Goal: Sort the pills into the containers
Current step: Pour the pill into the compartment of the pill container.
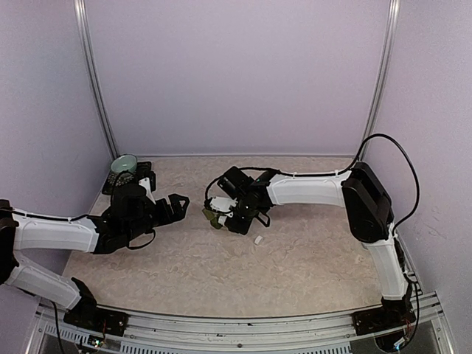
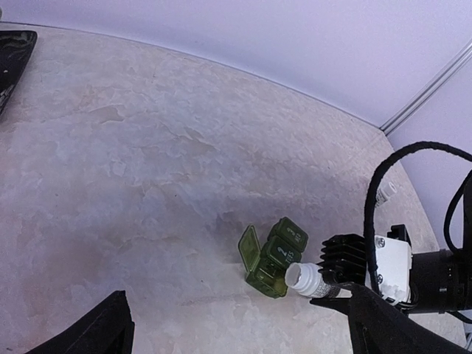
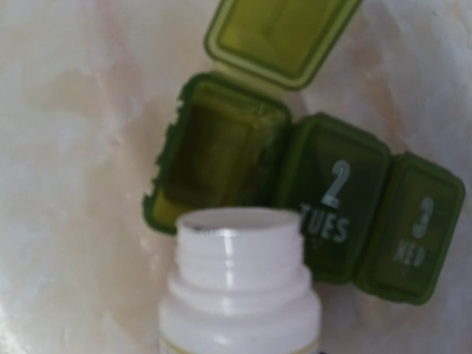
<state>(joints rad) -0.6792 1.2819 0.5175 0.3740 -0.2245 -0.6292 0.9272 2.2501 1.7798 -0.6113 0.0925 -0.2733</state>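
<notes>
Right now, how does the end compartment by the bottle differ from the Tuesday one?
The end compartment has its lid flipped up, baring its hollow; the Tuesday compartment is shut. The Tuesday one reads 2 TUES in white; the end one's lid shows only its plain underside. The bottle mouth sits before the end one, mostly off the Tuesday one. Both are dark green squares joined in one strip.

The white bottle (image 3: 240, 295) is cut off by the lower edge of the right wrist view, its inside barely seen. The open compartment (image 3: 217, 147) of the pill box (image 3: 339, 214) is blurred, its contents unclear. From above, a white speck (image 1: 259, 240) mid-table is too small to identify.
</notes>
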